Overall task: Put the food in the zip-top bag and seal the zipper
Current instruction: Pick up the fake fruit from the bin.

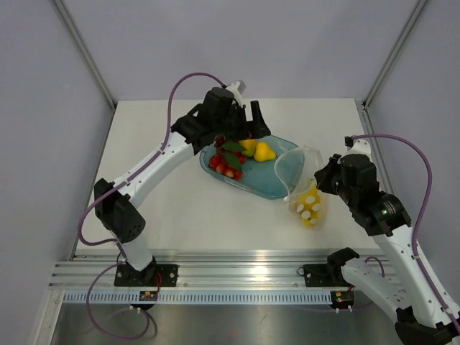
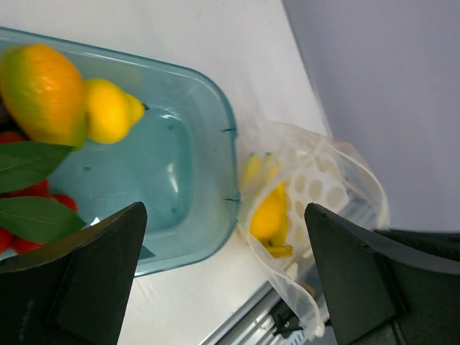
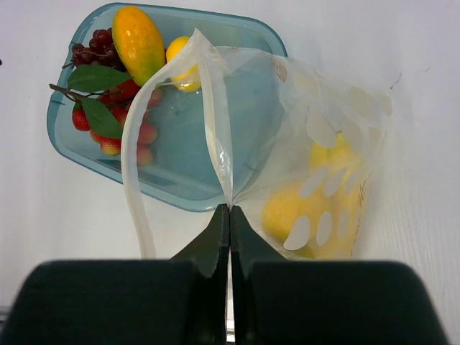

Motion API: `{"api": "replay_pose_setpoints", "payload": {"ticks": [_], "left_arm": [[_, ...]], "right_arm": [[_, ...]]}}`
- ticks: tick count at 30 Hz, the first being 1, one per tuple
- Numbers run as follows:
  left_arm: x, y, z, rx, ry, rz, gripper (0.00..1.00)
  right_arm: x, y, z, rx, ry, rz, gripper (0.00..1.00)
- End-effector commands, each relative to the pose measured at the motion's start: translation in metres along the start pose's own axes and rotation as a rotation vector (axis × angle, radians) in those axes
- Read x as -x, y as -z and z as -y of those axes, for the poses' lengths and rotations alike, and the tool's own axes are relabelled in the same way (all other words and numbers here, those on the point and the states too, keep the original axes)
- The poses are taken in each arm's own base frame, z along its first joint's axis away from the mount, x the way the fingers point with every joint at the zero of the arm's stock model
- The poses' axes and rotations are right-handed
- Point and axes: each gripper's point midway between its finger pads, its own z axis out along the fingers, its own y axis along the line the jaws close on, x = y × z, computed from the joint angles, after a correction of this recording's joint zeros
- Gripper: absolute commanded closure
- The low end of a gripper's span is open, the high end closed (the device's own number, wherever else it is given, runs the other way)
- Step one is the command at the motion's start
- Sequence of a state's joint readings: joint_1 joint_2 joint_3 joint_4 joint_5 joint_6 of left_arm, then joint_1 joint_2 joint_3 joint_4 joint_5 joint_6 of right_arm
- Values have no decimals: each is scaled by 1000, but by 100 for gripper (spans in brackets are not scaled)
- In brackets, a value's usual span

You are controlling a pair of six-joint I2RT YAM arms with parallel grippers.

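Mouth edge of zip-top bag [image 3: 316, 122] is clamped by R gripper [image 3: 230, 215]; yellow fruit [image 3: 284, 208] seen inside. L gripper [image 2: 224, 210] is held wide at far side of teal tray [image 2: 172, 172] w/ strawberries [image 1: 226, 167], pear [image 1: 264, 151].

We see a white table [image 1: 208, 215] enclosed by plain pale grey walls [image 1: 237, 43], slim metal posts [image 1: 84, 52] in the back corners, a ribbed aluminium rail [image 1: 237, 269] along its near edge, all evenly lit.
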State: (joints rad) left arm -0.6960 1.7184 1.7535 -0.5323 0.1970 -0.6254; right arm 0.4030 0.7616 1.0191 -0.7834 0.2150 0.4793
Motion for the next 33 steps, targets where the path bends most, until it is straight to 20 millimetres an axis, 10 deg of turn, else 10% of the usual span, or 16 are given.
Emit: {"api": "replay_pose_setpoints", "payload": {"ticks": [1, 12, 21, 33], "left_arm": [[-9, -22, -23, 121, 51, -4, 9], [-14, -75, -100, 466, 101, 44, 8], [13, -94, -133, 643, -103, 71, 2], [0, -146, -176, 668, -169, 16, 5]], "right_arm": [[12, 5, -6, 28, -25, 40, 100], [12, 8, -8, 36, -29, 36, 100], [8, 5, -6, 33, -24, 23, 100], [7, 8, -7, 41, -26, 20, 100]]}}
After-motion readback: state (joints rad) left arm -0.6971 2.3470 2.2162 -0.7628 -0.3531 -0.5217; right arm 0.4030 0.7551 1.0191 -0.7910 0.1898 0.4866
